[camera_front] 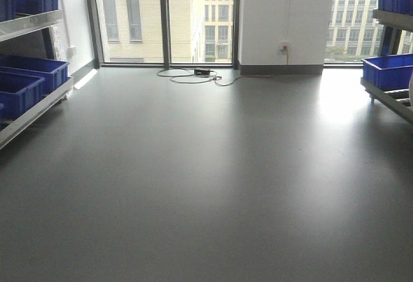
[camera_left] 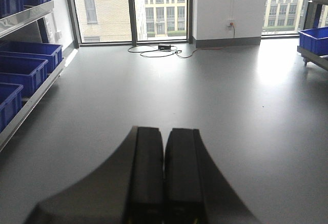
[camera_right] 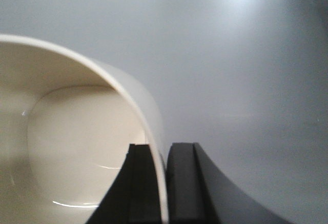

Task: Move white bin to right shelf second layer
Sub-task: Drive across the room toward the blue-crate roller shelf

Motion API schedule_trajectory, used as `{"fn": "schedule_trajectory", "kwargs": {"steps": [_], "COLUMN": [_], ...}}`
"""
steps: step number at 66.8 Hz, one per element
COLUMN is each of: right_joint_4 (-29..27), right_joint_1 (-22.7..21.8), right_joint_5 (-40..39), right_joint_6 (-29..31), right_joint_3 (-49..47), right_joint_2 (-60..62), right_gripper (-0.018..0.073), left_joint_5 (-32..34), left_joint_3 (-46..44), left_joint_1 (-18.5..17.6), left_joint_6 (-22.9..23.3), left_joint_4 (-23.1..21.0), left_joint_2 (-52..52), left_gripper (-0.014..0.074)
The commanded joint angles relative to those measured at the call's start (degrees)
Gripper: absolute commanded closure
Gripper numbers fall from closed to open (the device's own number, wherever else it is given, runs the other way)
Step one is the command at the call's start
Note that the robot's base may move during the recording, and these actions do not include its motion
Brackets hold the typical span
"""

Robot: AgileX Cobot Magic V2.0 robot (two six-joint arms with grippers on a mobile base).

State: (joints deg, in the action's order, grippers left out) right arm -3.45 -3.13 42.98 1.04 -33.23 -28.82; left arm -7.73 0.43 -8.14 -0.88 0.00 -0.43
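Black right hand; glossy white bin

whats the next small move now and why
Probably turn toward the right shelf: the right gripper is shut on the wall of the white bin, and the shelf shows only at the front view's right edge, across the floor.

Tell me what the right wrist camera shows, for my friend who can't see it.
The right hand is pinching the rim of the white bin, one black finger inside and one outside. The bin looks empty, and shiny grey floor fills the rest of the picture.
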Motion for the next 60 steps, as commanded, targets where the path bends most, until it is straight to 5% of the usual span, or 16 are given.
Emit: {"fn": "schedule_trajectory", "kwargs": {"steps": [1,60], "right_joint_4": [-0.51,-0.57], "right_joint_1": [-0.38,-0.38], "right_joint_5": [-5.24,-5.25], "right_joint_6": [0.15,0.15], "right_joint_3": [-1.71,-1.71], "right_joint_2": [-0.09,-0.09], "right_gripper": [0.0519,0.0519], "left_joint_5": [4.98,4.98], "left_joint_3": [2.11,2.11], "left_joint_1": [-0.2,-0.2], "left_joint_6": [0.17,0.17], "left_joint_4": [0.0,0.0], "left_joint_2": [-0.87,-0.87], "left_gripper": [0.0512,0.0512]}}
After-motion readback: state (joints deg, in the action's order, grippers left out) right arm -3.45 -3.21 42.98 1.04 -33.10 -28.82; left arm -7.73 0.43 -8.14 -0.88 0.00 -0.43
